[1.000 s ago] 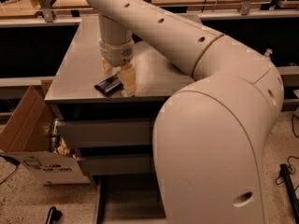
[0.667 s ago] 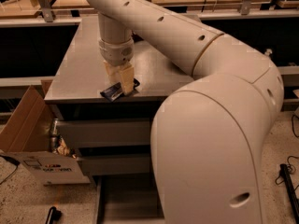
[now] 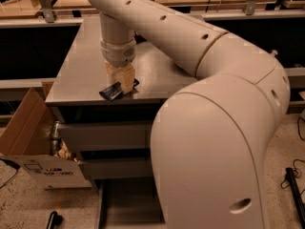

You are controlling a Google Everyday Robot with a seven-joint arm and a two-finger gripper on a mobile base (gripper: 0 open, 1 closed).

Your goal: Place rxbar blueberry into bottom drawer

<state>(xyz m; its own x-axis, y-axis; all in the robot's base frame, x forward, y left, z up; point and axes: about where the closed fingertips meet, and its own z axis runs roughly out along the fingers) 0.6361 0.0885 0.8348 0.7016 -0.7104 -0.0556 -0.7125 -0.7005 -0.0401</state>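
The rxbar blueberry [image 3: 111, 91], a small dark flat bar, is at the front of the grey cabinet top [image 3: 81, 66]. My gripper [image 3: 121, 82] points down over it with its tan fingers [image 3: 127, 78] closed around the bar's right part. I cannot tell if the bar is lifted off the surface. The bottom drawer [image 3: 126, 206] is pulled open below, a shallow grey tray at the lower middle, partly hidden by my large white arm.
An open cardboard box [image 3: 28, 142] with items inside stands on the floor left of the cabinet. Two closed drawers [image 3: 105, 137] are above the open one. A black object [image 3: 53, 219] lies on the floor at lower left. Wooden benches run along the back.
The gripper's fingers have closed on the bar.
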